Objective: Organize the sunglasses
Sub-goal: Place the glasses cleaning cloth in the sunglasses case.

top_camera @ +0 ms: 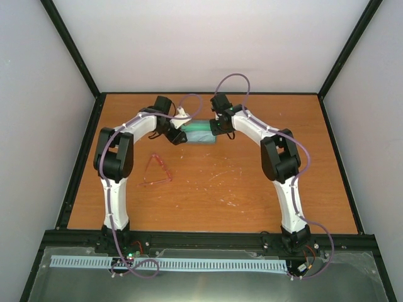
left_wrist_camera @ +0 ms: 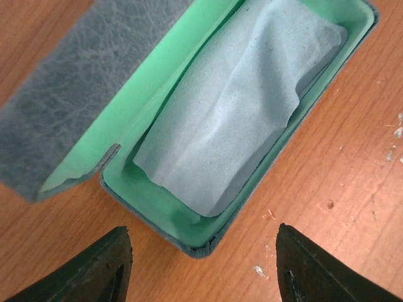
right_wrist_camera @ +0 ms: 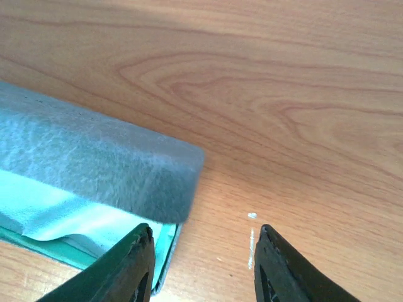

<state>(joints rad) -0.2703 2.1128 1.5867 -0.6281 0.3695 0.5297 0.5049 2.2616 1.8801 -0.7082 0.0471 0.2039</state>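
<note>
Sunglasses: the sunglasses [top_camera: 156,171] lie flat on the desk [top_camera: 252,189], at about 7 o'clock from the case [top_camera: 198,133] and well apart from it. Nothing is touching them.

Case: it's open at the far middle of the desk, with the lid [right_wrist_camera: 94,163] swung back and the green lining showing. The cloth [left_wrist_camera: 233,107] is already lying rumpled inside.

What could go wrong: lots, honestly. The frame is thin wire lying flat, so jaws coming down on it could scrape the desk, slip off or bend it. The temples look splayed out rather than folded, though the top view is too small to be sure. If they are, the pair probably won't drop cleanly into the case. The rumpled cloth could bunch up underneath and stop the lid closing. The lid could also flop shut if an arm knocks it, since both arms are crowded right at the case.

Left jaws: spread wide and holding nothing. They hover just off the case's 9 o'clock end, and no contact shows in the wrist view.

Right jaws: parted about halfway and empty. They sit at the case's 3 o'clock end, under the lid's corner. One finger is right by the case rim, but it's hard to tell whether it actually touches.
</note>
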